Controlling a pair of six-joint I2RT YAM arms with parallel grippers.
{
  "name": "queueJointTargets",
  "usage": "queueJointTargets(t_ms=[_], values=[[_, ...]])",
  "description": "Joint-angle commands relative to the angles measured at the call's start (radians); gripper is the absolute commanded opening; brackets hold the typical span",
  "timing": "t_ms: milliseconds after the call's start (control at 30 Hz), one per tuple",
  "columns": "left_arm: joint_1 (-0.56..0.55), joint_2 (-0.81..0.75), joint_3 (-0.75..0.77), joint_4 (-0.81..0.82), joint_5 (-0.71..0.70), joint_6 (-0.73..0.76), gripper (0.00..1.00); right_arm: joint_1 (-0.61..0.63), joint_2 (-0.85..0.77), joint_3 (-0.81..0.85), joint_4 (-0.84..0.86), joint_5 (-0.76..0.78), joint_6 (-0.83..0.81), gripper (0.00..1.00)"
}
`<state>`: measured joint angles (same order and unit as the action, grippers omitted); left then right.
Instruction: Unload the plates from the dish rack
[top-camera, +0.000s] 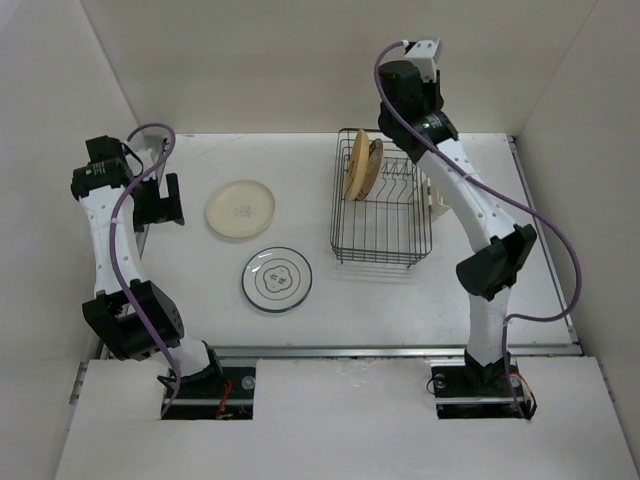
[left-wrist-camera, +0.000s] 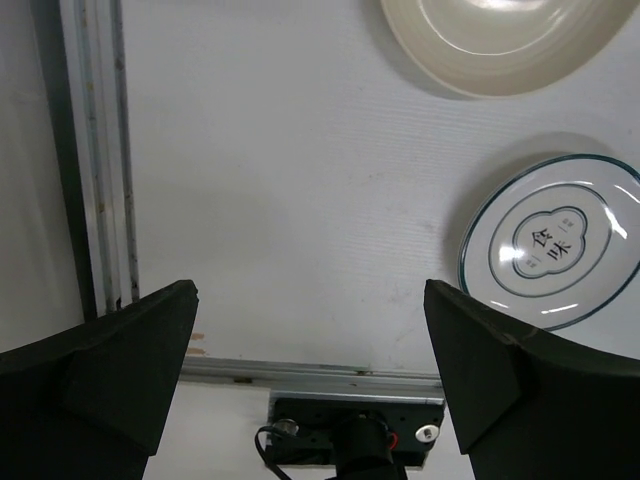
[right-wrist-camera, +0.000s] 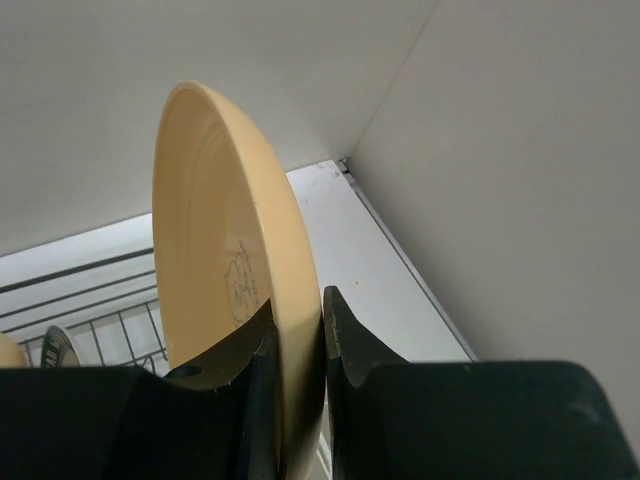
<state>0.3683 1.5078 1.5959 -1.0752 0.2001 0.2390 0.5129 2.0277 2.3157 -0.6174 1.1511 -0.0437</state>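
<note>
The step in hand is lifting the third plate out. The right arm's (top-camera: 470, 205) jaws are clenched on the rim of the orange-yellow plate (right-wrist-camera: 215, 200), one on each face. That plate is held up in the air above the dish rack (top-camera: 380, 262). It has cleared the wire prongs. Two plates are already out and lie flat on the desk (top-camera: 330, 320) to the left of the rack: the cream plate (top-camera: 240, 209) and, nearer the arm bases, the ringed white plate (top-camera: 276, 279). A dark-rimmed edge low in the right wrist view may be the fourth plate, in the rack, but too little shows to be sure. The left arm's (top-camera: 105, 235) jaws are released, spread wide with nothing between them, hanging over bare desk left of the cream plate. The next move probably is to carry the plate to open desk. It would then be tipped flat. The only legible writing is on the ringed plate: two dark characters in a lobed frame, apparently "食味". A faint mark on the orange-yellow plate's front cannot be read.
</note>
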Motion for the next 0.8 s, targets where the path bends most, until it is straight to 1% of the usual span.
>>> queueJointTargets(t_ms=[0, 33, 67, 100, 133, 167, 200, 233, 267, 300, 333, 400, 433, 467, 500, 533, 567, 600, 733, 767], values=[[0.001, -0.049, 0.030, -0.032, 0.122, 0.049, 0.96, 0.009, -0.096, 0.031, 0.085, -0.054, -0.036, 0.00], [0.001, -0.049, 0.030, -0.048, 0.163, 0.084, 0.98, 0.009, -0.115, 0.031, 0.074, -0.127, 0.022, 0.00], [0.001, -0.060, 0.041, -0.057, 0.253, 0.101, 0.98, 0.009, -0.133, 0.031, 0.053, -0.225, 0.060, 0.00], [0.001, -0.060, 0.056, -0.075, 0.300, 0.117, 0.98, 0.009, -0.153, 0.002, 0.041, -0.487, 0.082, 0.00], [0.001, -0.060, 0.065, -0.075, 0.343, 0.128, 0.99, 0.009, -0.187, -0.027, 0.060, -0.631, 0.082, 0.00], [0.001, -0.048, 0.076, -0.084, 0.420, 0.128, 0.99, 0.009, -0.196, -0.054, 0.076, -0.777, 0.082, 0.00], [0.001, -0.047, 0.091, -0.084, 0.461, 0.128, 0.99, 0.009, -0.196, -0.105, 0.102, -1.076, 0.082, 0.00], [-0.009, -0.037, 0.091, -0.072, 0.499, 0.128, 0.99, 0.009, -0.178, -0.127, 0.116, -1.210, 0.082, 0.00], [-0.009, -0.037, 0.091, -0.063, 0.566, 0.119, 0.99, 0.018, -0.160, -0.142, 0.126, -1.323, 0.082, 0.00], [-0.022, -0.026, 0.102, -0.063, 0.590, 0.118, 0.99, 0.018, -0.135, -0.142, 0.136, -1.414, 0.102, 0.00], [-0.050, -0.014, 0.113, -0.048, 0.602, 0.118, 0.98, 0.047, -0.076, -0.151, 0.145, -1.538, 0.117, 0.00], [-0.078, -0.002, 0.122, -0.019, 0.613, 0.118, 0.98, 0.068, -0.006, -0.113, 0.145, -1.635, 0.143, 0.00], [-0.088, 0.009, 0.122, -0.003, 0.613, 0.105, 0.98, 0.090, 0.026, -0.075, 0.131, -1.727, 0.157, 0.00], [-0.100, 0.009, 0.122, 0.030, 0.613, 0.082, 0.98, 0.099, 0.079, -0.062, 0.131, -1.770, 0.166, 0.00], [-0.100, 0.023, 0.122, 0.046, 0.595, 0.071, 0.98, 0.110, 0.100, -0.062, 0.149, -1.807, 0.176, 0.00], [-0.114, 0.043, 0.113, 0.057, 0.567, 0.071, 0.98, 0.119, 0.115, -0.052, 0.191, -1.838, 0.194, 0.00], [-0.135, 0.052, 0.113, 0.069, 0.553, 0.062, 0.98, 0.134, 0.124, -0.070, 0.224, -1.882, 0.209, 0.00], [-0.162, 0.077, 0.099, 0.069, 0.530, 0.072, 0.96, 0.134, 0.137, -0.106, 0.299, -1.916, 0.253, 0.00], [-0.195, 0.118, 0.058, 0.103, 0.516, 0.083, 0.94, 0.144, 0.184, -0.128, 0.349, -1.949, 0.306, 0.00], [-0.195, 0.127, 0.038, 0.112, 0.516, 0.083, 0.91, 0.144, 0.193, -0.128, 0.349, -1.962, 0.318, 0.00]])
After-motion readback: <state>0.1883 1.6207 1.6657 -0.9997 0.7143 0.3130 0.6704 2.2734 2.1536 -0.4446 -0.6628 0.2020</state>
